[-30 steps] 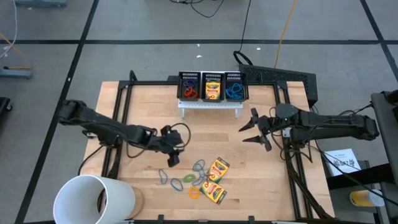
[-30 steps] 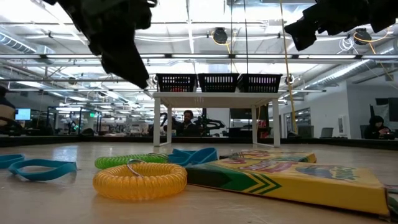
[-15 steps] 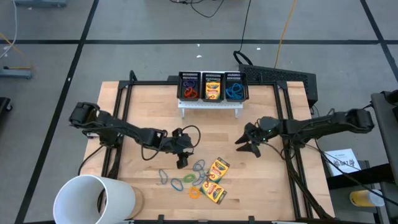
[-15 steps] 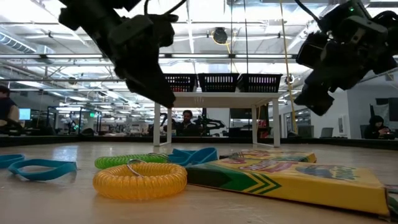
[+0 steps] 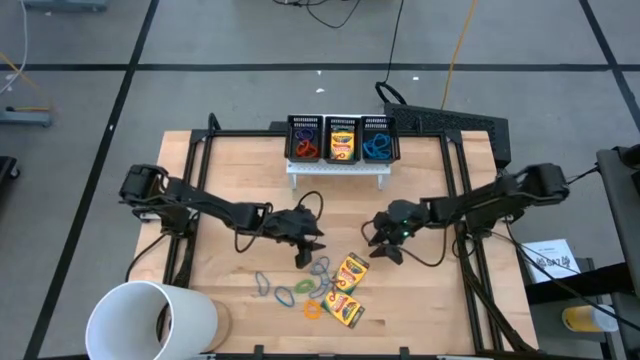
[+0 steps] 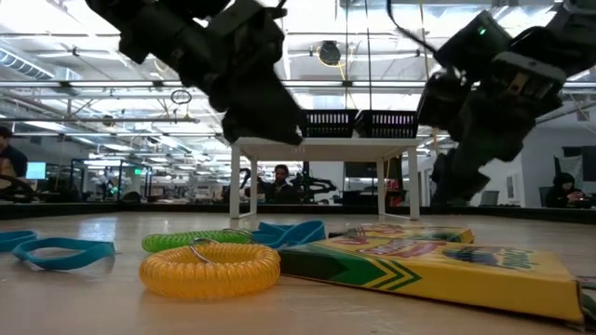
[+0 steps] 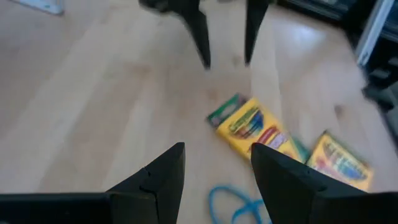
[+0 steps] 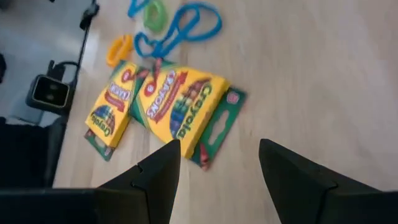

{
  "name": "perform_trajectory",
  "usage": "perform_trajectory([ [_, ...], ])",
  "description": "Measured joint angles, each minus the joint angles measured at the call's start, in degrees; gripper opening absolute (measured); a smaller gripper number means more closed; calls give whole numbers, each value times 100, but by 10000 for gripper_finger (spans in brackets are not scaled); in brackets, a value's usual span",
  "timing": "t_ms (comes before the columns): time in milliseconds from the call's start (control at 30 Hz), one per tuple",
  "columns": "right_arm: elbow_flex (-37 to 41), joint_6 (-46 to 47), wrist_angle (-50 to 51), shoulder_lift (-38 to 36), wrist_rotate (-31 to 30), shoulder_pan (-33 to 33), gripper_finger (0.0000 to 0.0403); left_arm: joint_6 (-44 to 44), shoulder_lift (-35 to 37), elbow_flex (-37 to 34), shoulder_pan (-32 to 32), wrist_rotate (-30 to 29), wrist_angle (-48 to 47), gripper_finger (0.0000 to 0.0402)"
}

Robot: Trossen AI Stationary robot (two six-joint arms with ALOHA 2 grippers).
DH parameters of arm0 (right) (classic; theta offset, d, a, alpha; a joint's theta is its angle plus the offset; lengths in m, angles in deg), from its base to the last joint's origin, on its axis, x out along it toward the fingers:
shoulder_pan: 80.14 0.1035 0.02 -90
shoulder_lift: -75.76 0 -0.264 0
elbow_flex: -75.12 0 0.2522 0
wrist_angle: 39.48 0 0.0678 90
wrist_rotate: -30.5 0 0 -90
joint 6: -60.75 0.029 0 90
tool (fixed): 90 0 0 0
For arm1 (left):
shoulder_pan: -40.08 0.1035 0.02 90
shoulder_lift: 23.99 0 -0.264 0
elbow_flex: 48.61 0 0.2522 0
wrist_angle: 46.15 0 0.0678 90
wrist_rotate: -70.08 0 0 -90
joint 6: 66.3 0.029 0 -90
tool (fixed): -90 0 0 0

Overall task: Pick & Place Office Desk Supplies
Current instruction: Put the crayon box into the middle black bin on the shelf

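Two yellow-and-green crayon boxes (image 5: 351, 270) (image 5: 342, 309) lie flat on the wooden table near its front edge, the first partly over the second. Coloured rubber-band loops (image 5: 292, 290) lie beside them on the left. My left gripper (image 5: 307, 254) hangs open just left of the boxes, above the bands. My right gripper (image 5: 383, 250) hangs open just right of the upper box (image 8: 180, 106). Both slant down toward the pile and hold nothing. In the left wrist view the near box (image 7: 252, 127) lies ahead of the left gripper's fingers (image 7: 168, 177).
Three black mesh bins (image 5: 340, 138) stand on a white shelf (image 5: 338, 167) at the table's far edge, holding bands and a crayon box. A large white cup (image 5: 150, 320) stands at the near left corner. A black frame (image 5: 190, 180) runs along the table's sides.
My left gripper has gone toward the table's right and near edge and sunk toward the bands. My right gripper has come down and toward the table's left and near edge, rolling as it went, to the crayon boxes. The supplies have stayed put.
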Motion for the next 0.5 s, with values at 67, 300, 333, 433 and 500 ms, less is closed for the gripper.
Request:
perform_trajectory([
  [67,-66,190,-24,234,87,2,208,-132,-60,-15,-9,128,61,191],
  [300,-326,692,-42,919,224,67,208,-1383,-486,-3,-13,744,819,191],
  [333,-378,696,-55,997,293,96,208,-1476,-564,-7,-25,798,911,191],
  [433,-517,707,-21,1122,286,246,208,-1626,-820,-5,-80,846,1253,191],
  [500,-603,707,-24,1212,294,369,208,-1713,-987,-7,-130,855,1504,191],
])
